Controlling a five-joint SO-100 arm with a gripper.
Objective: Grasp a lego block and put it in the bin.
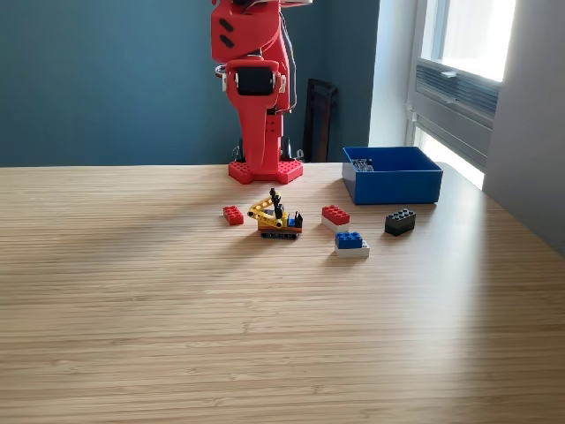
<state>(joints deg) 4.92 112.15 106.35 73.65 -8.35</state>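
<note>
**Fingers in sight, four bricks loose near the bin**

Fingers of the arm show in the exterior view, holding nothing, but I cannot tell if they are open or closed. The red arm's gripper is seen hanging down in front of its red base point(265, 170): the arm stands at the far edge of the table, and its top is cut by the picture's upper border.

The table point(265, 336) is light wood with fine lines in the grain. Behind it is a dark teal wall, and a window gives daylight at the exterior view's right.

The blue bin point(393, 175) sits near the far right corner of the table. Something small and pale lies inside it, too small to name.

Four loose bricks lie in front: one small red brick point(233, 215), one red brick on a white one point(335, 216), one blue brick on a white one point(350, 243), one black brick point(400, 221). Between the two red ones stands one small yellow lego vehicle point(277, 217).
</note>
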